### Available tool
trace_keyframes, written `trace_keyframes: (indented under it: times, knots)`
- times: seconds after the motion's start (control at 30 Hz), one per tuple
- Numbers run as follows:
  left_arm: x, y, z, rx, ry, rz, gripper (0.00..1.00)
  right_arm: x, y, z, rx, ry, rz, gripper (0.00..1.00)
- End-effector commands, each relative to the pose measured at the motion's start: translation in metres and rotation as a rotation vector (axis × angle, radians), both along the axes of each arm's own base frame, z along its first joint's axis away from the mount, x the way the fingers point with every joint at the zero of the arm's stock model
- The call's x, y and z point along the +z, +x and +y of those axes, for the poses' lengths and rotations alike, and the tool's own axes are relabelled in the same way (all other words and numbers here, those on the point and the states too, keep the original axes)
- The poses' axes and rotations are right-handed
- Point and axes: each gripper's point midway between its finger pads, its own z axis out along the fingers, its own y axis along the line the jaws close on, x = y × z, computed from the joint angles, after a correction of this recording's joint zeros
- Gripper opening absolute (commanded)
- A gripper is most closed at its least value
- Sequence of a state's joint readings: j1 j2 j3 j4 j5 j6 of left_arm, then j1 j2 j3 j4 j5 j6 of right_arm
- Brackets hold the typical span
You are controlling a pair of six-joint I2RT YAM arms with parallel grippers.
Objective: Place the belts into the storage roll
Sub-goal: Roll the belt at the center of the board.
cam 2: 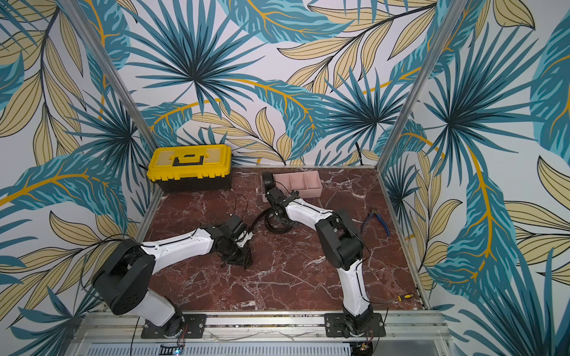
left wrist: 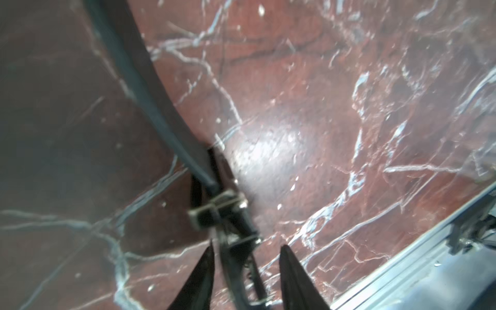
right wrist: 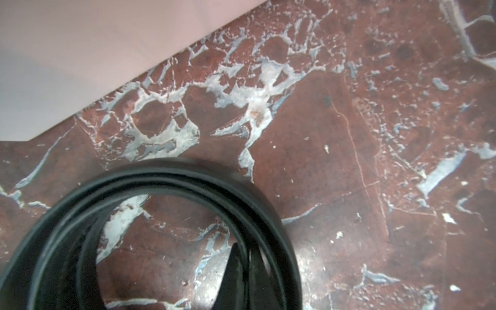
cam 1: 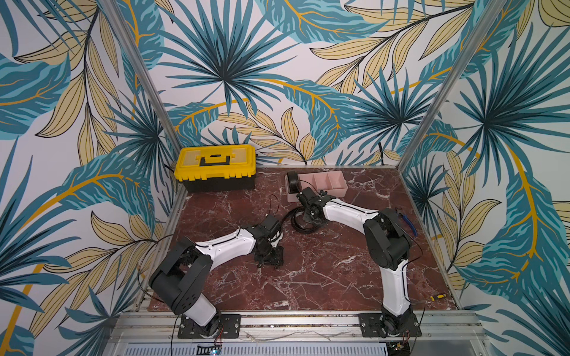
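Marble in red-brown with pale veins covers the table (cam 1: 324,277), and leaf-patterned wallpaper in teal and yellow closes the room on three sides between aluminium posts. In both top views we see the storage roll (cam 1: 337,188), a pale pink divided tray, just beyond the right claw (cam 1: 310,215) and near the back wall. A coiled belt (cam 1: 292,182) stands in its end compartment, the one nearest the toolbox (cam 1: 216,166), which sits well beyond the left claw (cam 1: 270,261) in the far corner. The loose belt (cam 1: 299,225) lies in wide loops on the marble directly under the right claw, its strap trailing towards the left claw.

Only the right wrist view shows that grip. One finger (right wrist: 233,273) stands inside the loop, pressed to the strap's layers. The claw is clenched on the loose belt, with the tray's wall close ahead.

Only the left wrist view shows the buckle (left wrist: 217,206) lying between the left claw's parted fingers (left wrist: 198,281), released and pinching nothing.

A top view shows blue-handled pliers (cam 2: 377,222) in full, beside the right arm's elbow. Both show a yellow screwdriver (cam 1: 438,296) near the front edge, well apart from either claw.
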State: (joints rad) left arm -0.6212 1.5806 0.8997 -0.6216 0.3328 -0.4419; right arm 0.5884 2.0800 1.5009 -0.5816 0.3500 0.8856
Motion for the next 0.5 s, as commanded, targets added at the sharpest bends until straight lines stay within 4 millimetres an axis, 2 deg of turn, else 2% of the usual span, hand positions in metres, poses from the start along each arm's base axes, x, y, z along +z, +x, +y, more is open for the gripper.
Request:
trace_keyframes:
  times: [0.0, 0.03, 0.13, 0.17, 0.2, 0.3, 0.33, 0.4, 0.47]
  knots:
    - [0.042, 0.03, -0.023, 0.004, -0.153, -0.086, 0.5, -0.025, -0.03, -0.005, 0.034, -0.031, 0.115, 0.0]
    - [0.052, 0.034, -0.026, 0.007, -0.18, -0.098, 0.56, -0.024, -0.03, -0.006, 0.037, -0.033, 0.114, 0.0]
    - [0.087, 0.049, -0.03, 0.004, -0.232, -0.169, 0.61, -0.026, -0.032, -0.006, 0.048, -0.036, 0.124, 0.0]
    - [0.1, 0.056, -0.029, 0.008, -0.233, -0.204, 0.75, -0.026, -0.033, -0.006, 0.052, -0.037, 0.124, 0.0]
    - [0.11, 0.062, -0.025, 0.01, -0.219, -0.239, 0.98, -0.026, -0.033, -0.007, 0.053, -0.038, 0.123, 0.0]
    - [0.127, 0.092, -0.001, 0.065, -0.102, -0.368, 1.0, -0.025, -0.033, -0.006, 0.062, -0.038, 0.122, 0.0]
    - [0.124, 0.107, 0.016, 0.154, -0.026, -0.4, 1.0, -0.026, -0.034, -0.007, 0.06, -0.039, 0.126, 0.0]
    - [0.101, 0.127, 0.052, 0.427, 0.058, -0.332, 1.0, -0.027, -0.036, -0.008, 0.057, -0.036, 0.124, 0.0]
    - [0.072, 0.141, 0.056, 0.494, -0.09, -0.164, 1.0, -0.029, -0.038, -0.009, 0.054, -0.036, 0.128, 0.0]
